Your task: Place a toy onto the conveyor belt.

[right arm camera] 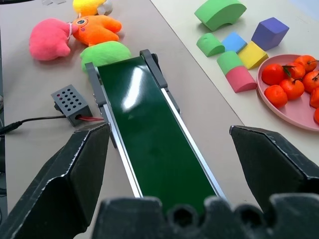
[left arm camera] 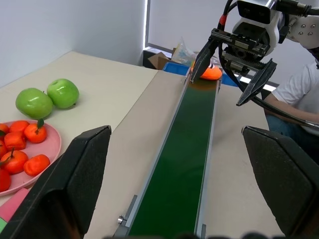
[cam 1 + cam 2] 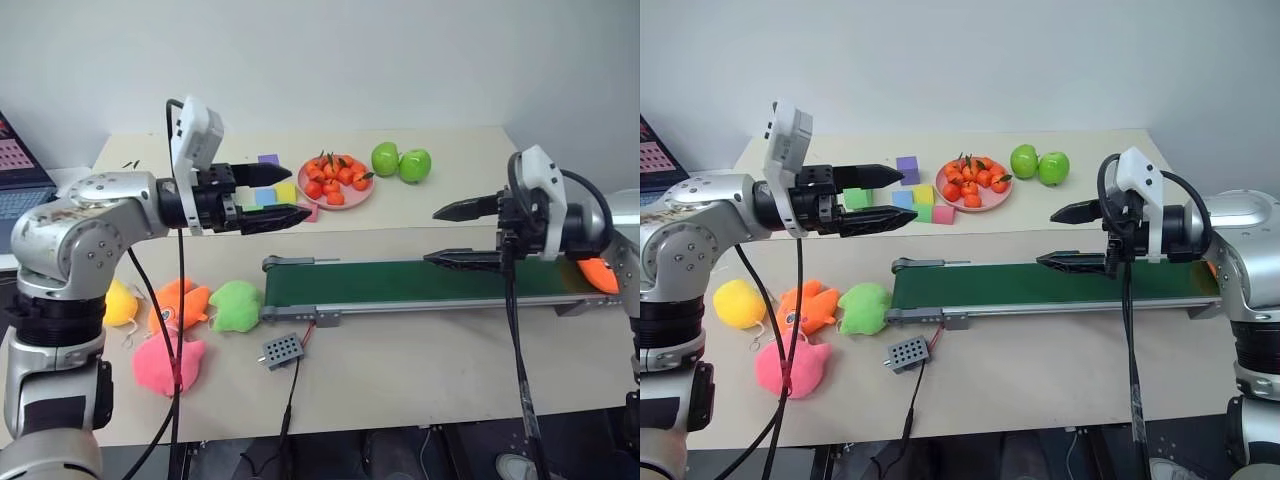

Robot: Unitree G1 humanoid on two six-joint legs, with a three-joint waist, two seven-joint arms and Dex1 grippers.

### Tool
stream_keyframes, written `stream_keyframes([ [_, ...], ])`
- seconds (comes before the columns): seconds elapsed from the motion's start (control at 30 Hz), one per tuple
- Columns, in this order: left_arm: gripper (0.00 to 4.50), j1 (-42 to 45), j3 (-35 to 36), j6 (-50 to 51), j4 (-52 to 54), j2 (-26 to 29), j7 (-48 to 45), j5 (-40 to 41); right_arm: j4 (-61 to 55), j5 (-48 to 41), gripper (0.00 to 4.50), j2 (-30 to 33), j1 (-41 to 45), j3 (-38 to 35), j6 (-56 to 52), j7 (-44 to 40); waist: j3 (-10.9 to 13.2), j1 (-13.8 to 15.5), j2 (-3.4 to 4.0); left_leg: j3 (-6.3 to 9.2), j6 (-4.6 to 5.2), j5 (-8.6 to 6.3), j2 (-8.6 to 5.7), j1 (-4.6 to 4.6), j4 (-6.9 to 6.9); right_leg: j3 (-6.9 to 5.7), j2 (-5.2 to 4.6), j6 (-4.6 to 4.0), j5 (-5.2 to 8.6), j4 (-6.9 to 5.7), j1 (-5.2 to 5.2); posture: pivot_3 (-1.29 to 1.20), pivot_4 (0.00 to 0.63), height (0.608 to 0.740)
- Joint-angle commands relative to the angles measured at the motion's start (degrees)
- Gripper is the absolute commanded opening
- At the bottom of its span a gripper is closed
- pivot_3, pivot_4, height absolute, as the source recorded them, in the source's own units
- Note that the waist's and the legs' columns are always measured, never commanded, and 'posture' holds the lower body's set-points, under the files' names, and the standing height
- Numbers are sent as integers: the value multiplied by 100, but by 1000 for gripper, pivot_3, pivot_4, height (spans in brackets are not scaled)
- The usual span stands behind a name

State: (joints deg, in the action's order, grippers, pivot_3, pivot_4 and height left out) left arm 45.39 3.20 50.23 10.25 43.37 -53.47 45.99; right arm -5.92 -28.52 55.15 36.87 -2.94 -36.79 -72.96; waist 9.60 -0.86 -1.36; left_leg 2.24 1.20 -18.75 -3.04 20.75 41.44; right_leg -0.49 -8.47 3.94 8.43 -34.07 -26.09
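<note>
With jaws spread wide and empty, the right gripper [image 3: 466,234] hovers over the conveyor belt [image 3: 400,283], the carrot toy [image 2: 210,73] behind it, facing the equally wide left gripper [image 3: 278,195].

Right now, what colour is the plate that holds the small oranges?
The plate is pink; it shows best in the right wrist view.

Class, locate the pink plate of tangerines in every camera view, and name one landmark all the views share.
Left eye view: pink plate beyond the conveyor belt, left of the green apples.
Right eye view: the same spot.
Left wrist view: beside the green apples, pink plate.
Right wrist view: next to the foam blocks, pink plate.
Shared landmark: the conveyor belt.
</note>
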Motion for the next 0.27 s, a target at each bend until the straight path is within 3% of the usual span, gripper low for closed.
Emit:
stream_keyframes([
  [0.03, 4483, 27, 146, -21, 105, 18, 2, 6, -158, -145, 4500, 77, 28, -163, -38, 1, 0, -2, 0, 0, 0, 0, 0, 0, 0, 0, 0, 0, 0, 0, 0, 0, 150, 739],
  [0.27, 4483, -114, 18, -9, 135, 119, 15, -239, -201, -122, 4500, -104, 39, -8, 11, 10, 0, -1, 0, 0, 0, 0, 0, 0, 1, 0, 0, 0, 0, 0, 0, 0, 150, 739],
])
